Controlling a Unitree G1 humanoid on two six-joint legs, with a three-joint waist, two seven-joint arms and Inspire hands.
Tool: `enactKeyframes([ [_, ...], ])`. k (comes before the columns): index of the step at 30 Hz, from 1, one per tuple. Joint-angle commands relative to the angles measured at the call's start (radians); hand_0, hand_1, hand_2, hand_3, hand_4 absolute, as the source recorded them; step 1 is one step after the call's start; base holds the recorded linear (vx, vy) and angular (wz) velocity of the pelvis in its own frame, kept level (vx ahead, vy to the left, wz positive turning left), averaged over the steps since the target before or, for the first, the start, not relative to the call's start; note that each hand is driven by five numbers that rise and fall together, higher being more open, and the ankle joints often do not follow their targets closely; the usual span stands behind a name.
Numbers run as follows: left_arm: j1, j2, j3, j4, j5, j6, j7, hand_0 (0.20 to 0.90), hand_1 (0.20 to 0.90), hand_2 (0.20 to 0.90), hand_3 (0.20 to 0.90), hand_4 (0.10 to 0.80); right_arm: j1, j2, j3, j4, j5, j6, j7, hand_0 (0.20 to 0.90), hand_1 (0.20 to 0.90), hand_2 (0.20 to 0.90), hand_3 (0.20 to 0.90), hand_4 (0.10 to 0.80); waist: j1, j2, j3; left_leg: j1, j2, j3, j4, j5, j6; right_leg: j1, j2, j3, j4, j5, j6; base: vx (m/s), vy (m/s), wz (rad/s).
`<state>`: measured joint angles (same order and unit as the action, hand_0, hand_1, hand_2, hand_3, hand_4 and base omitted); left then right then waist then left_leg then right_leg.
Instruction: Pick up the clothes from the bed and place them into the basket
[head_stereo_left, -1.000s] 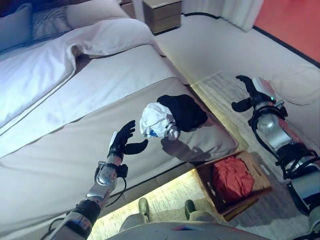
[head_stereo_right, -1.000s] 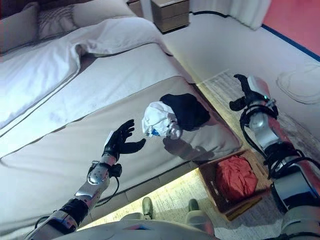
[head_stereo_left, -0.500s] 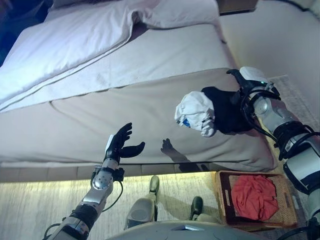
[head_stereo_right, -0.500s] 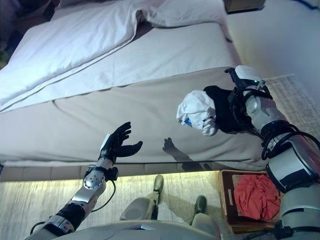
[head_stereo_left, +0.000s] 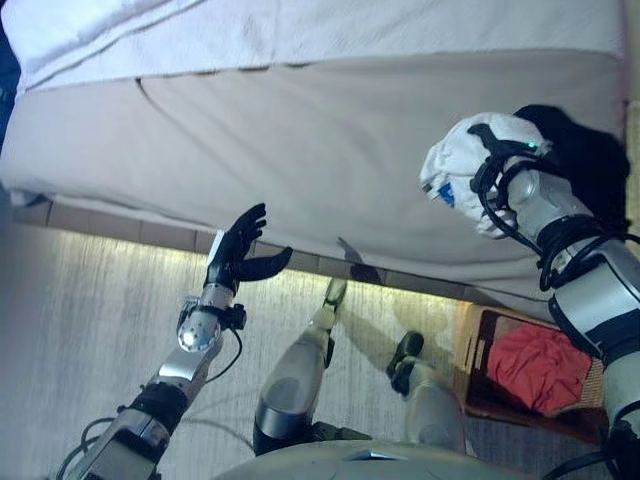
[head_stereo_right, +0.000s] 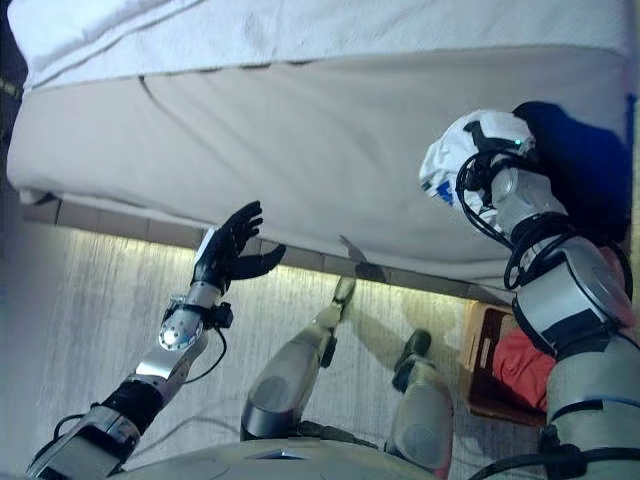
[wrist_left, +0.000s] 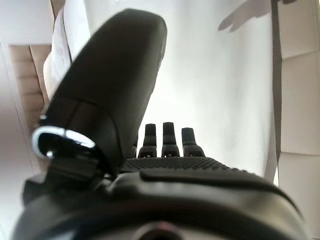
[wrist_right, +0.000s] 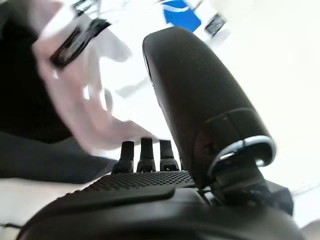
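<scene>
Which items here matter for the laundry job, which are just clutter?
Job-related:
white garment on the bed
black garment beside it
basket on the floor, holding red cloth
right hand, fingers straight, reaching over the white garment

Not involved:
left hand, open, empty, at the bed's edge
white duvet

White garment (head_stereo_left: 455, 160) with blue patch; black garment (head_stereo_left: 590, 160); red cloth (head_stereo_left: 535, 365)

Both eye views look steeply down from the robot's head at the bed (head_stereo_left: 330, 150), sharing its near edge and the basket (head_stereo_left: 480, 385) below it. Each wrist view looks along its own hand, the left one from above the bed's edge, the right one close over the white garment.
</scene>
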<state>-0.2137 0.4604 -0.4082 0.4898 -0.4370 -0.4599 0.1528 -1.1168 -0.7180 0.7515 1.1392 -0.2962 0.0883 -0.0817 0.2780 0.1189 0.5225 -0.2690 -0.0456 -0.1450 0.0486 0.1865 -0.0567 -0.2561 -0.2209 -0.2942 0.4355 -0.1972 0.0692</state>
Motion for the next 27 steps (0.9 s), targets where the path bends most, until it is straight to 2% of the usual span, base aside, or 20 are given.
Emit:
enactKeyframes([
  [1,-0.002,0.046,0.011,-0.176,-0.041,-0.119,0.018,0.900,0.900,0.900,0.900,0.800,-0.183,-0.021,0.065,-0.006,-0.006,0.015,-0.052,0.900,0.900,0.900,0.900,0.800,0.000,-0.009,-0.002,-0.104,-0.043,-0.007,0.259,-0.250,0.057,-0.066,0.028,-0.014,0.022,0.008,-0.068,-0.032,-0.002,0.12],
  [8,0.004,0.066,-0.018,-0.292,-0.015,-0.104,0.046,0.900,0.900,0.900,0.900,0.800,-0.200,-0.014,0.057,0.032,-0.020,0.068,-0.036,0.900,0.900,0.900,0.900,0.800,0.011,0.014,-0.002,-0.274,-0.067,0.003,0.390,-0.281,0.078,-0.239,0.016,0.006,0.186,-0.034,-0.083,-0.031,0.017,0.05],
  [15,0.019,0.080,-0.024,-0.348,-0.019,-0.088,0.068,0.900,0.900,0.900,0.900,0.800,-0.195,-0.019,0.087,0.094,-0.112,0.174,0.094,0.900,0.900,0.900,0.900,0.800,0.014,0.027,-0.002,-0.368,-0.071,0.022,0.497,-0.320,0.093,-0.330,0.009,0.014,0.290,-0.063,-0.099,-0.036,0.014,0.03],
  [16,0.022,0.082,-0.022,-0.349,-0.022,-0.087,0.063,0.900,0.900,0.900,0.900,0.800,-0.190,-0.020,0.096,0.108,-0.140,0.190,0.125,0.573,0.573,0.573,0.518,0.418,0.015,0.027,-0.002,-0.372,-0.070,0.022,0.506,-0.323,0.095,-0.333,0.009,0.014,0.296,-0.065,-0.102,-0.022,-0.005,0.04],
  [17,0.026,0.083,-0.021,-0.355,-0.020,-0.085,0.059,0.900,0.900,0.900,0.900,0.800,-0.183,-0.021,0.108,0.122,-0.163,0.199,0.146,0.300,0.300,0.300,0.200,0.100,0.016,0.026,-0.002,-0.368,-0.068,0.025,0.513,-0.328,0.096,-0.327,0.010,0.013,0.300,-0.067,-0.104,-0.022,-0.009,0.04],
  [22,0.031,0.086,-0.019,-0.357,-0.023,-0.087,0.041,0.900,0.900,0.900,0.900,0.800,-0.176,-0.033,0.116,0.139,-0.168,0.195,0.127,0.300,0.300,0.300,0.200,0.100,0.018,0.019,-0.002,-0.339,-0.062,0.025,0.502,-0.327,0.095,-0.291,0.012,0.007,0.280,-0.063,-0.104,-0.002,-0.002,-0.01],
  [27,0.032,0.095,-0.014,-0.357,-0.025,-0.085,0.047,0.900,0.900,0.900,0.900,0.800,-0.176,-0.065,0.099,0.122,-0.163,0.137,0.036,0.300,0.300,0.300,0.200,0.100,0.007,-0.006,-0.002,-0.238,-0.041,0.033,0.430,-0.308,0.087,-0.187,0.023,-0.001,0.186,-0.037,-0.091,-0.007,-0.015,-0.06],
])
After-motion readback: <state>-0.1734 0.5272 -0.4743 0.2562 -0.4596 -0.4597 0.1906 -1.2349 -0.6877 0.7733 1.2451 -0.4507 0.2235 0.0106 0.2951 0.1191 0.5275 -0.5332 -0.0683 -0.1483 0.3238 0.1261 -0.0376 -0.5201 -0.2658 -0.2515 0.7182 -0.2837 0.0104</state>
